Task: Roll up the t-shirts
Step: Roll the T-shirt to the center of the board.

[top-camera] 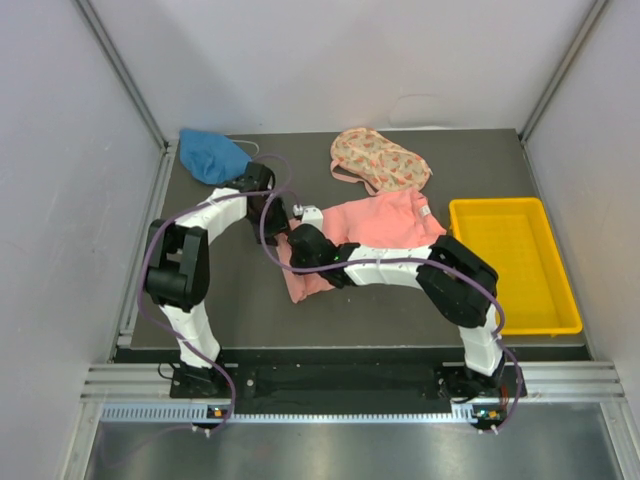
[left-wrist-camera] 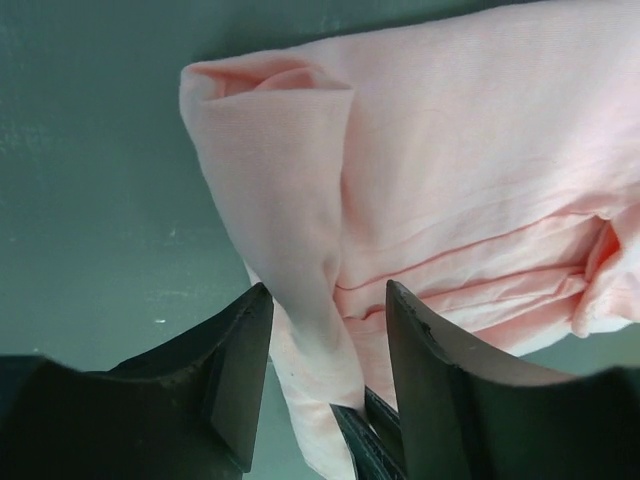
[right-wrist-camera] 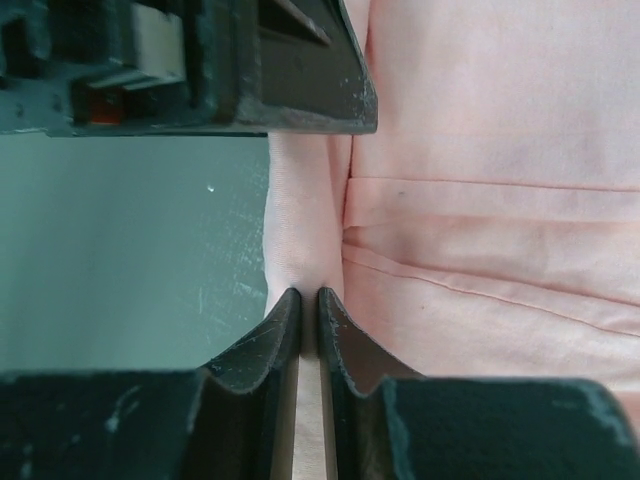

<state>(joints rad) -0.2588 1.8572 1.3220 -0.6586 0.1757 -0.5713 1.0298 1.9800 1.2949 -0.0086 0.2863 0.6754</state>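
Left gripper [left-wrist-camera: 328,300]: fingers apart, a fold of the soft salmon-pink cloth t-shirt [left-wrist-camera: 480,150] between them.
Right gripper [right-wrist-camera: 309,305]: fingers clamped on its edge.

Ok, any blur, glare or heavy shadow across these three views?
Top view: evenly lit and sharp, pink t-shirt clear. Left wrist: left gripper dark and slightly soft, shirt crisp. Right wrist: right gripper dark, shirt bright, no glare.
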